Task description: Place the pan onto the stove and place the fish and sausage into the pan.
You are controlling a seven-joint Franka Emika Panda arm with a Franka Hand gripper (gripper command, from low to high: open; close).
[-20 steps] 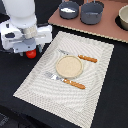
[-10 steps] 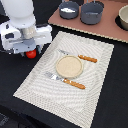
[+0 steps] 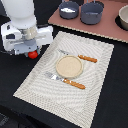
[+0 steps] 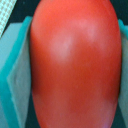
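At the exterior view's left you have the gripper [image 3: 32, 51] low beside the beige placemat [image 3: 35, 82], closed around the sausage [image 3: 33, 54]. The wrist view confirms it: the glossy red sausage [image 4: 75, 62] fills the frame, with a teal pad [image 4: 17, 75] pressed against each flank. Whether it is lifted clear of the black table [image 3: 10, 107] or resting on it, you cannot tell from these views.

Moving toward the middle, the placemat carries a tan plate [image 3: 68, 66] with orange-handled cutlery: a fork [image 3: 67, 81] on the near side and a knife [image 3: 77, 56] on the far side. None of that belongs to your task.

Further along, at the far edge, the stove [image 3: 107, 30] lies as a pinkish-brown board. On it you see the small grey-blue pan [image 3: 69, 9] with something white inside, most likely the fish [image 3: 68, 8], though it is too small to be sure of its shape. Just beside it toward the exterior view's right stands the taller grey pot [image 3: 92, 12], and a pale round bowl-like item [image 3: 123, 17] sits at the frame's edge.

By this reading, the pan appears already on the stove and the fish probably in it. What you have left is the sausage: carry it across the placemat to the pan, well apart from where it is now, and release it inside without nudging the pot next door.
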